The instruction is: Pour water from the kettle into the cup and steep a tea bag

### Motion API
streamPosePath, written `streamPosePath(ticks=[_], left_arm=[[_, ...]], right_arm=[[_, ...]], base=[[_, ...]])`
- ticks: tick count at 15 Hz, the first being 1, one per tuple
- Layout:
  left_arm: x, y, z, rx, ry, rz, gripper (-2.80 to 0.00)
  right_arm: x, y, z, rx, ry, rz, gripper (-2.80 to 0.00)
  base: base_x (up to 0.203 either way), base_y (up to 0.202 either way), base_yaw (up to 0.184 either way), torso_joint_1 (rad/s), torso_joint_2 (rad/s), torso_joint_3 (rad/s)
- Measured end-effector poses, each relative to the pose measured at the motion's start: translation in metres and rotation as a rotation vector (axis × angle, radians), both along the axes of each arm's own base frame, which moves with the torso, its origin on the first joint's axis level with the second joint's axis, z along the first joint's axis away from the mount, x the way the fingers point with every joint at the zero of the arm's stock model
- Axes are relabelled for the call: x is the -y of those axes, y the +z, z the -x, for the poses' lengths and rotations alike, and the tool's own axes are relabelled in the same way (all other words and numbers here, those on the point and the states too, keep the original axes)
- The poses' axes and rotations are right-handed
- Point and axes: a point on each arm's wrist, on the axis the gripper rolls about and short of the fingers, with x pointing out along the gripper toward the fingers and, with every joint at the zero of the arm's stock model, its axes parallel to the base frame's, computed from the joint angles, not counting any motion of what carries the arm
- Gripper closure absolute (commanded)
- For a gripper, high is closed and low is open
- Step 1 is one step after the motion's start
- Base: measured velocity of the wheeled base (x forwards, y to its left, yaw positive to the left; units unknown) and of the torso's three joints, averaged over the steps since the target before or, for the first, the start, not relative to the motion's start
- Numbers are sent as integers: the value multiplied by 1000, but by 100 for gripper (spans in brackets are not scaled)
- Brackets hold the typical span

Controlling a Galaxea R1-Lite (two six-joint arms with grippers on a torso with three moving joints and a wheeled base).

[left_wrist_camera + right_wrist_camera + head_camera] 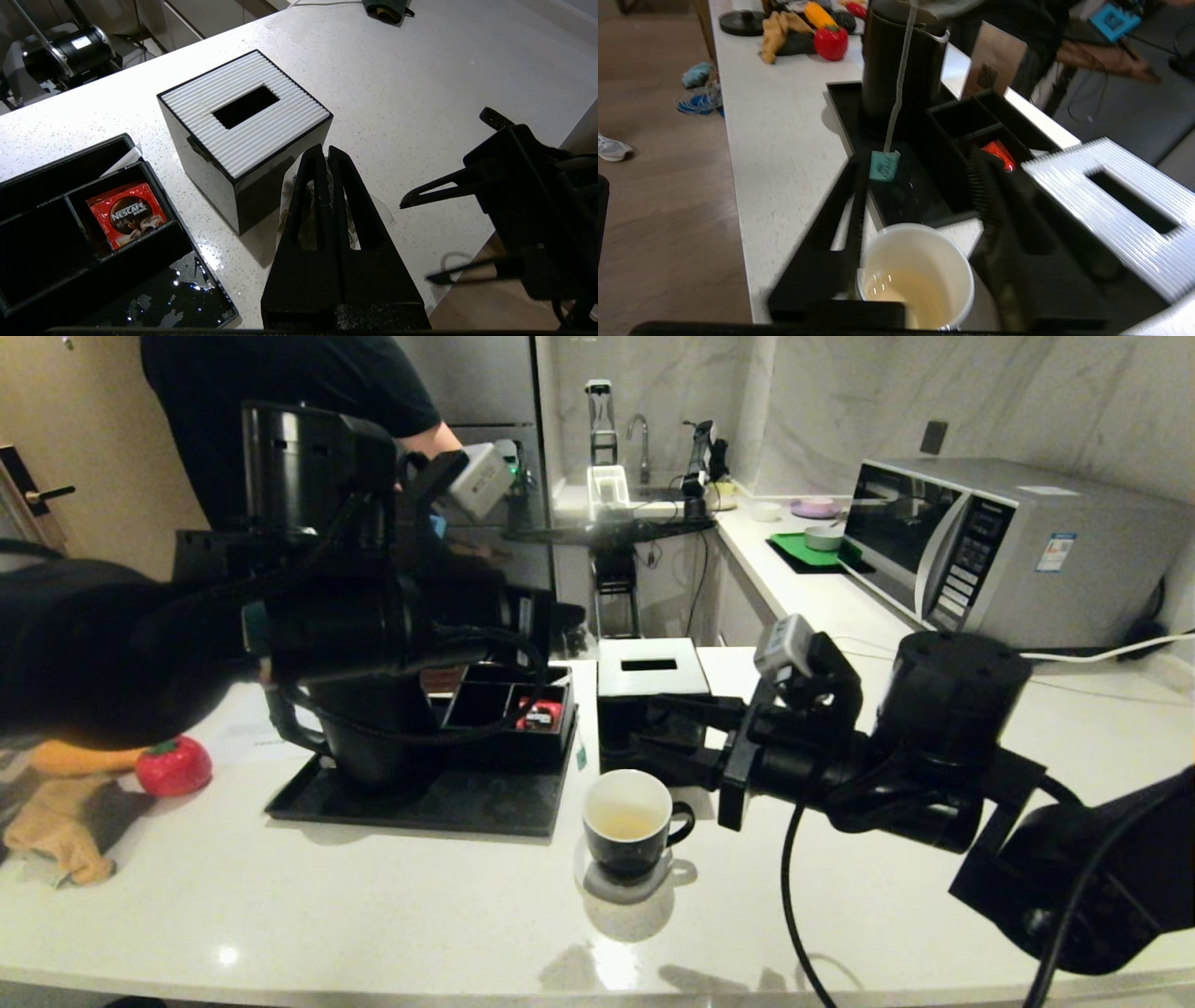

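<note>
**Left gripper** (325,151): raised above the worktop (373,915), over the ground between the tissue box (243,112) and the cup (627,821). Its fingers are clenched on the tea bag (286,196). Pale film and dark leaves show on either side of the pinched fingers and through their slots. The bag is held clear of the worktop and is not in the cup. A thin string hangs from it, and its small tag (883,165) dangles just above and behind the cup rim.

**Right gripper** (653,737): raised over the worktop, just beside the tissue box, with its fingers spread wide and holding nothing. In the right wrist view the cup sits between the two fingers. Contact with the cup wall cannot be confirmed. In my judgement this stance is there to steady the cup for the dunk.

**Cup:** upright on a pale coaster (597,887) near the front edge of the worktop, about midway along it, with its handle towards the right arm. It holds a shallow pool of water (901,289), faintly tinted.

**Kettle** (364,747): upright on the black tray (420,803) towards the left end of the worktop, well apart from both grippers. I judge the pour complete.

**Risk:** the loose string and tag may snag on a right finger as the bag comes down.
</note>
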Motion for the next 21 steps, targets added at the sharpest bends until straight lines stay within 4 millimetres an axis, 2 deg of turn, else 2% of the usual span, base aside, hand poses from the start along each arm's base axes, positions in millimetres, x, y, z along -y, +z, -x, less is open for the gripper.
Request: streamPosePath(ticks=[6,11,21], left_arm=[[0,1,1,4,0,3,0],[1,4,4,13,-9,9,0],[-5,18,16,46,-11,30,0]], right_arm=[[-26,3,-7,57,52,-45,-280],[-44,4,1,55,116,-46,-280],[-61,-6,-10,62,144,-51,-280]], base=[[0,0,0,0,0,0],[0,0,0,0,0,0],[0,0,0,0,0,0]])
